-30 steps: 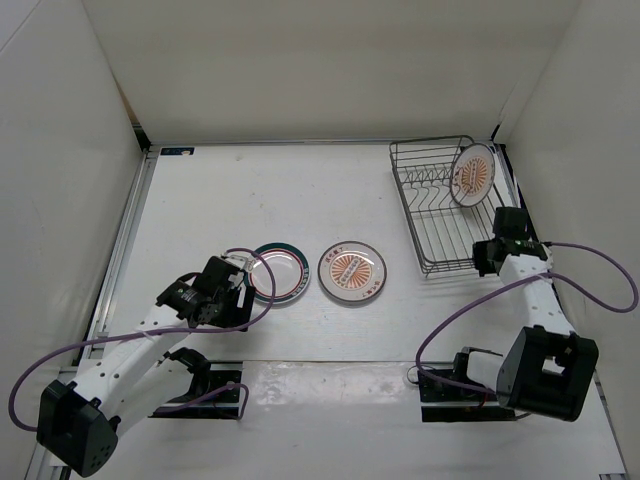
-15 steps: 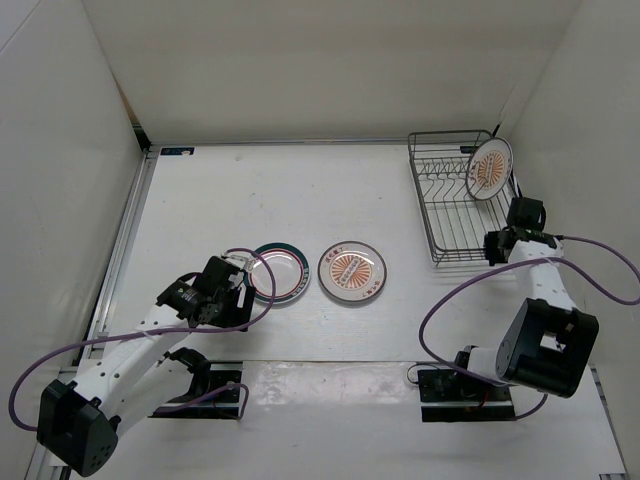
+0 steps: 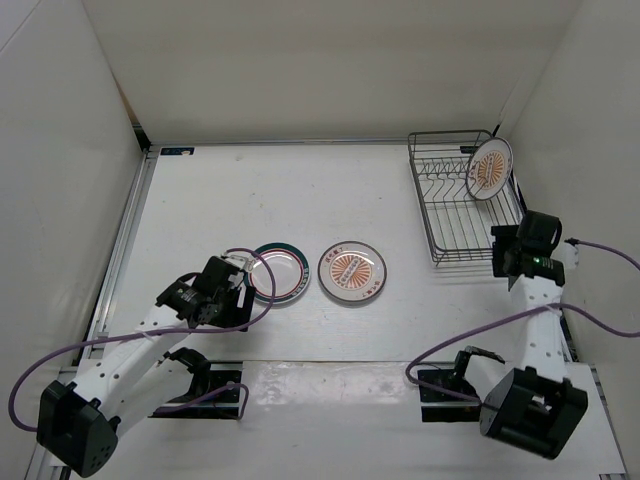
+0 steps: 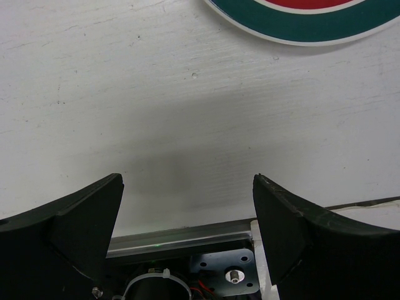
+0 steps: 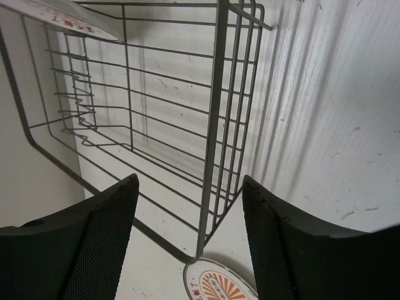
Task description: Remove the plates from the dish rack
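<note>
Sunburst plate (image 3: 352, 271) on table (image 3: 300, 190): centre lettering illegible.

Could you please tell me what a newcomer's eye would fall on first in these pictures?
The dark wire dish rack in the far right corner stands out, with one orange-sunburst plate standing on edge at its far right side. Two plates lie flat mid-table: a teal-ringed plate and, to its right, a second sunburst plate. The right tool hovers open by the rack's near corner.
</note>
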